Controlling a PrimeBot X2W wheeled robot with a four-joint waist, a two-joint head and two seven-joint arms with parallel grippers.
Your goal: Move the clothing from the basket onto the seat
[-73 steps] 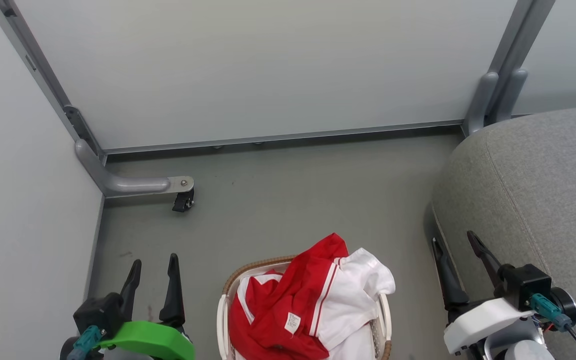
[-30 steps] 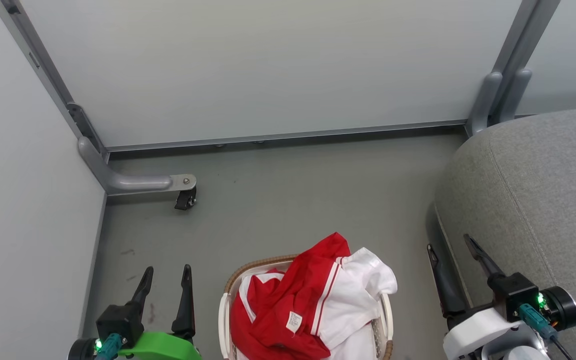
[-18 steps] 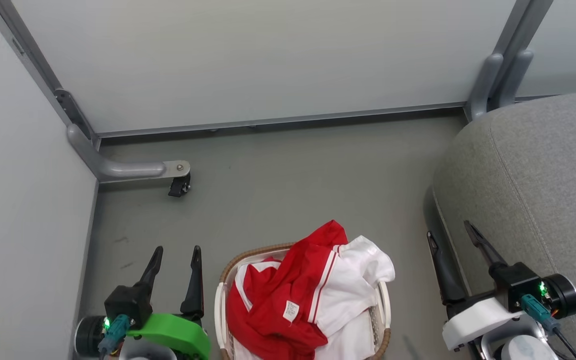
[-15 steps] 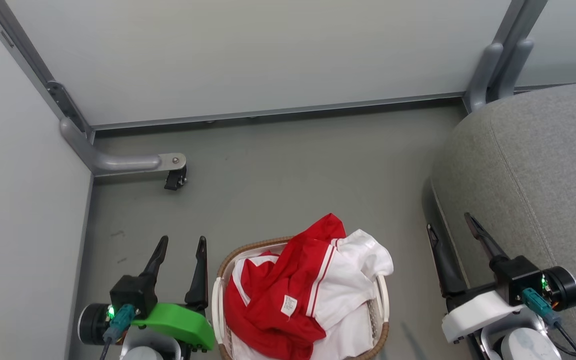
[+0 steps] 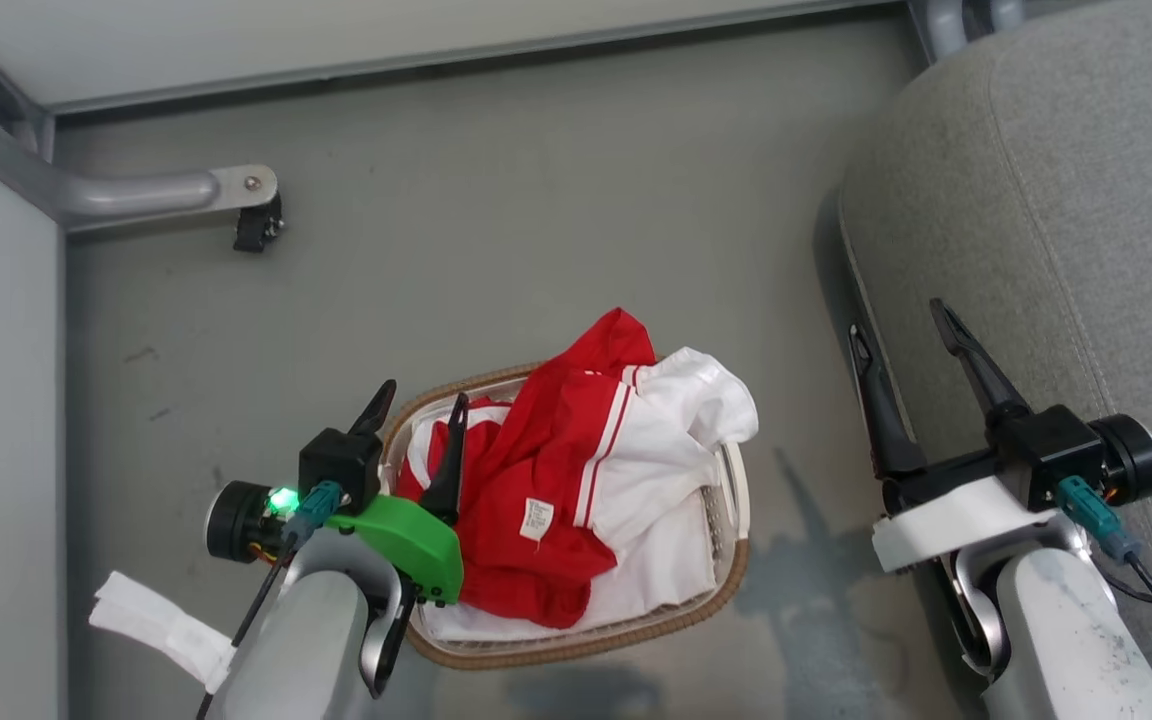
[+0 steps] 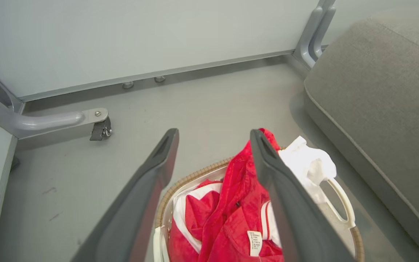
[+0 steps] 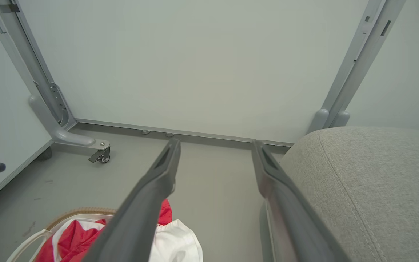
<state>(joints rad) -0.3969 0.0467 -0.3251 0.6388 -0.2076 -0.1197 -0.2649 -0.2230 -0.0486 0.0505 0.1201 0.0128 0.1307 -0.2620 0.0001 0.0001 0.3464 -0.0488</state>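
Near: left gripper (image 5: 424, 392) has its jaws apart and holds nothing; it hangs over the left rim of the basket (image 5: 576, 645). Right gripper (image 5: 894, 318) is also spread and empty, at the left edge of the sofa (image 5: 1056, 180). One basket, on the floor (image 5: 496, 220). Clothing (image 5: 546, 460) is heaped inside, red and white, spilling over the far rim; garment count cannot be told. A bare floor strip separates basket and sofa. Far: open floor, one caster (image 5: 256, 228), wall (image 6: 140, 36).
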